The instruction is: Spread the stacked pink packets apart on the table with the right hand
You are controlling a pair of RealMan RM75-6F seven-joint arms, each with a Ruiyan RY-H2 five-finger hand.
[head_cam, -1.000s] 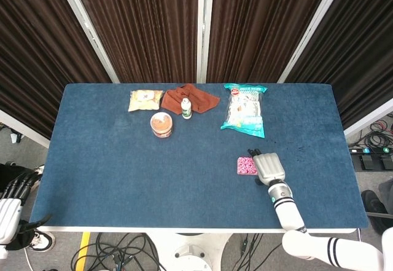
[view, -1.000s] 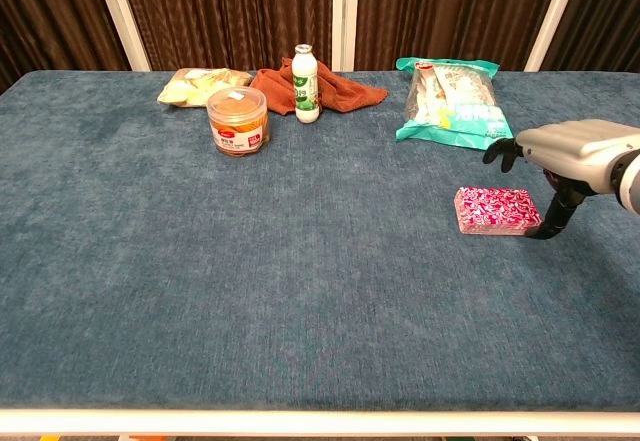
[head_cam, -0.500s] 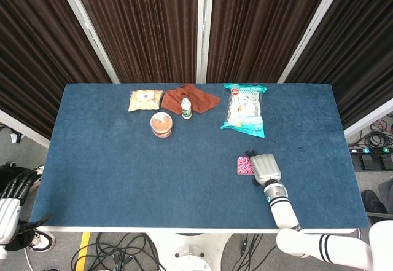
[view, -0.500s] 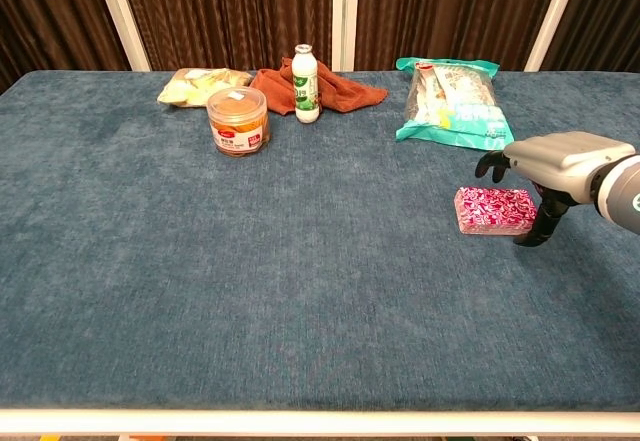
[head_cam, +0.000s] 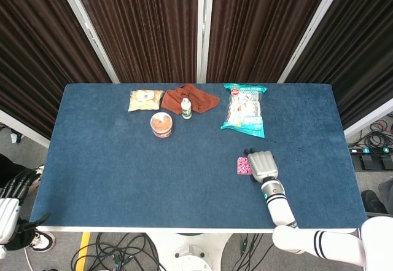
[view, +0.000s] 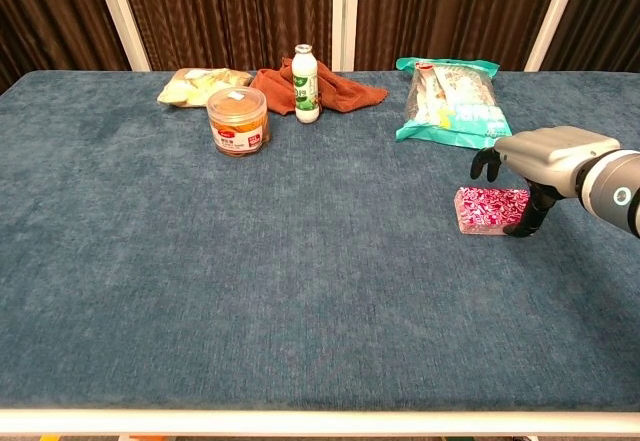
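The stacked pink packets (view: 484, 210) lie as one low pile on the blue table, right of centre and toward the front; in the head view the pink stack (head_cam: 243, 166) peeks out left of the hand. My right hand (view: 535, 161) (head_cam: 261, 165) hovers over the stack's right part, palm down. Its thumb reaches down at the stack's right front edge and its dark fingertips (view: 484, 166) hang behind the pile. Nothing is lifted. My left hand (head_cam: 13, 194) hangs beside the table's left edge, fingers apart, holding nothing.
At the back stand a teal snack bag (view: 450, 100), a green-labelled bottle (view: 305, 84) against a rust cloth (view: 335, 89), an orange-lidded tub (view: 237, 120) and a yellow packet (view: 200, 84). The table's front edge (view: 320, 421) is near.
My right hand has slid left over the pink stack, covering more of it, and its thumb has come in against the stack's right edge. The stack has stayed in place.
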